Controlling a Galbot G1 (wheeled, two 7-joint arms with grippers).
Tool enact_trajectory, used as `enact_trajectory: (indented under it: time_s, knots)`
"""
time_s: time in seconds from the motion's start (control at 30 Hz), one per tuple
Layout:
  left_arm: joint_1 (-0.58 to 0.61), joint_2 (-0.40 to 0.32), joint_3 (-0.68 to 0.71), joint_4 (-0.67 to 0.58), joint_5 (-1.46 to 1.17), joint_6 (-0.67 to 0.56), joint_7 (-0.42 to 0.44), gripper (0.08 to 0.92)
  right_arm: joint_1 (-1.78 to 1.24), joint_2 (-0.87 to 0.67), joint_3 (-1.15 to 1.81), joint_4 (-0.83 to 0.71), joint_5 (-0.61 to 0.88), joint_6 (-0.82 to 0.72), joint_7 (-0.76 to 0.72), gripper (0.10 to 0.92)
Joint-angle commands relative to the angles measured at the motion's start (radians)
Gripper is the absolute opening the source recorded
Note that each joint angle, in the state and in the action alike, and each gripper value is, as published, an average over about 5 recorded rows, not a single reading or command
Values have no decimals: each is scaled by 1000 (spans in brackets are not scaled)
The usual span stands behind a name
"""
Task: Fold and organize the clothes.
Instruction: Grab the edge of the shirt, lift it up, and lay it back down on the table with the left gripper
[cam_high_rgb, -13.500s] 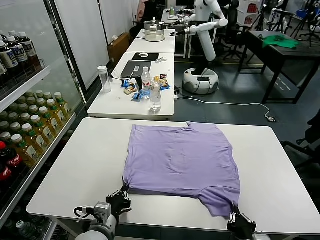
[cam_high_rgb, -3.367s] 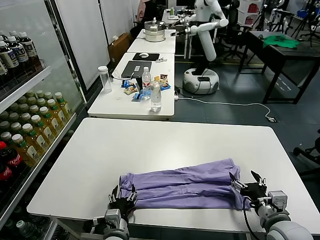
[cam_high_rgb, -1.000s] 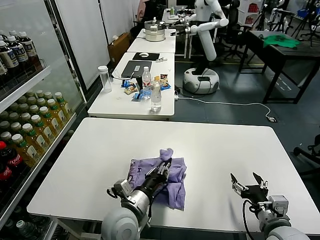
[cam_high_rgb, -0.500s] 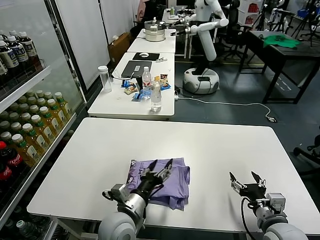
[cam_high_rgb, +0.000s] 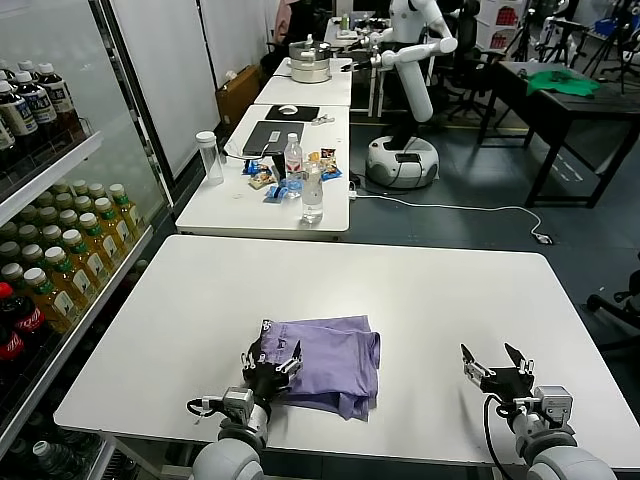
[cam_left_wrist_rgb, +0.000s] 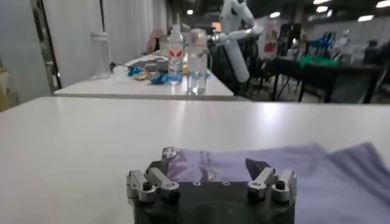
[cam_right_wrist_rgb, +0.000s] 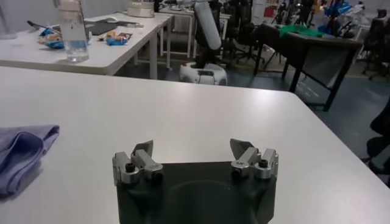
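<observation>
- Clothes here mean one lavender short-sleeved T-shirt of soft thin fabric (cam_high_rgb: 325, 360), lying folded into a compact packet just in front of the left gripper (cam_high_rgb: 268, 366); in the left wrist view the shirt (cam_left_wrist_rgb: 274, 167) spreads away beyond the fingertips.
- Left gripper (cam_left_wrist_rgb: 210, 172) has its jaws spread wide and grips nothing; the near-left edge of the packet, with a small printed graphic (cam_high_rgb: 266, 327), sits right at its fingertips.
- Risk, as I judge it: the fingers are so close to the fabric that any pull-back or sideways move could snag a layer and drag the fold open.
- A loose rounded lip of cloth bulges at the packet's near-right corner; thin fabric like this may slump or unroll if nudged.
- Right gripper (cam_high_rgb: 497, 379), also wide open and empty, hovers well apart from the shirt over the bare white table (cam_high_rgb: 450, 290); the right wrist view shows its open fingers (cam_right_wrist_rgb: 195, 163) and the shirt's edge (cam_right_wrist_rgb: 21, 152) far off.
- If the right arm sweeps toward the packet to tidy it, a low pass could push the layers askew.
</observation>
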Motion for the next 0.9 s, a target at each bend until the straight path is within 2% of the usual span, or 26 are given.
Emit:
enact_trajectory:
  time_s: [0.03,0.3,0.53,0.9]
  knots:
    - [2,0,-7,63,118,72,-43,823,-4,1,4,4,0,0,0,823]
    - [12,4,-18,28,-20,100,-62,801,-6,2,6,13,1,0,0,823]
    - [28,-1,-29,-23,-304,79,-15,611,-10,5,8,21,0,-1,1,823]
    - [4,-19,-148,-38,-630,13,-19,299,-20,9,14,30,0,0,2,823]
